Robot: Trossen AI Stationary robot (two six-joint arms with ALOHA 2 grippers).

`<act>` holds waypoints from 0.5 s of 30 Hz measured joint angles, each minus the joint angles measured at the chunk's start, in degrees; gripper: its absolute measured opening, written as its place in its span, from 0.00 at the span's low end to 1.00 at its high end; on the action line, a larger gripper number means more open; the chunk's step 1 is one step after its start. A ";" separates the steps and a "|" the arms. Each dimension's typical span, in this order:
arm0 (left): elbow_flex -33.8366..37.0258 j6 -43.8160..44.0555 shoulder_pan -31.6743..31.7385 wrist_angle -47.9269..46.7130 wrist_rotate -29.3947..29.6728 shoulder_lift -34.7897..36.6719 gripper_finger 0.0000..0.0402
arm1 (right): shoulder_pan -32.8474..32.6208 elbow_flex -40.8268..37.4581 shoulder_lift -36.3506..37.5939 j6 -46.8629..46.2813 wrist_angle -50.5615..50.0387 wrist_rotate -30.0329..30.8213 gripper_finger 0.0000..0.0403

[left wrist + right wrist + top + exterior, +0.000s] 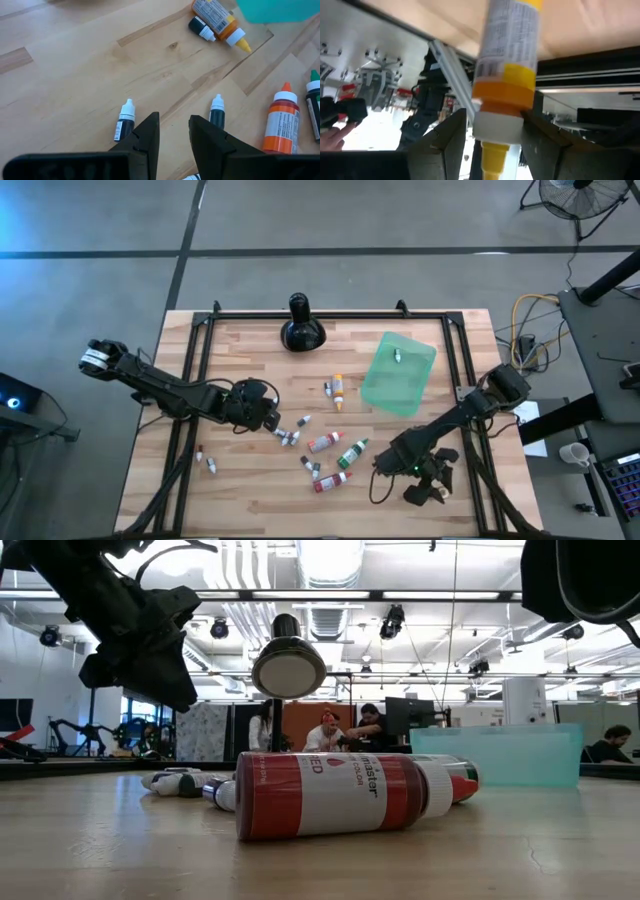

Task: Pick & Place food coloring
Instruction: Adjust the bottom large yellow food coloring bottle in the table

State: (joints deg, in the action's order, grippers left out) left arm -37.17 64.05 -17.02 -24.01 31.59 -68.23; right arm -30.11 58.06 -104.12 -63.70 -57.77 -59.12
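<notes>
The food coloring bottles lie on their sides across the middle of the wooden table: a yellow dropper [338,390], an orange-red one [323,442], a green one [352,452], a red one [333,480] and several tiny vials [290,435]. My left gripper [268,415] hovers over the vials with its fingers narrowly open [174,120]. One vial [126,120] lies to one side of the fingers and another vial [217,111] to the other, with nothing between them. My right gripper [420,480] is near the table's right near corner, shut on a yellow-orange bottle [507,45]. My right gripper [495,120] pinches the yellow-orange bottle between its two fingers [445,140] at the white collar [480,127], just under the orange shoulder at the cap end. The bottle lies along the fingers. Its yellow tip [492,160] points back toward the wrist and its body sticks out past the fingertips.
A teal-green plastic bin stands right of centre with one tiny vial [397,356] in it. A black bulbous long-necked object [300,330] stands near the far edge. Black rails [190,380] run along the table's sides. Two vials [206,460] lie near the left.
</notes>
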 joint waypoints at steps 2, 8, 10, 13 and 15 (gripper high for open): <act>0.00 0.00 0.00 -0.02 0.00 0.00 0.20 | -0.02 0.02 0.00 0.07 -0.05 0.86 0.41; 0.00 0.04 -0.02 0.02 0.00 0.00 0.20 | -0.02 0.21 0.11 0.46 -0.02 4.29 0.41; 0.00 0.07 -0.02 0.01 -0.02 0.00 0.20 | -0.02 0.71 0.11 0.88 -0.10 5.85 0.42; 0.00 0.09 -0.02 0.03 -0.02 0.00 0.20 | -0.03 1.88 0.00 2.08 0.16 10.04 0.47; 0.00 0.11 -0.02 0.02 -0.02 0.00 0.20 | 0.02 2.98 -0.01 2.60 0.12 11.92 0.52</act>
State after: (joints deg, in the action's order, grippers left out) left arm -37.17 64.16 -17.04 -23.99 31.57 -68.23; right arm -30.09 61.05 -104.12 -61.10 -57.65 -47.20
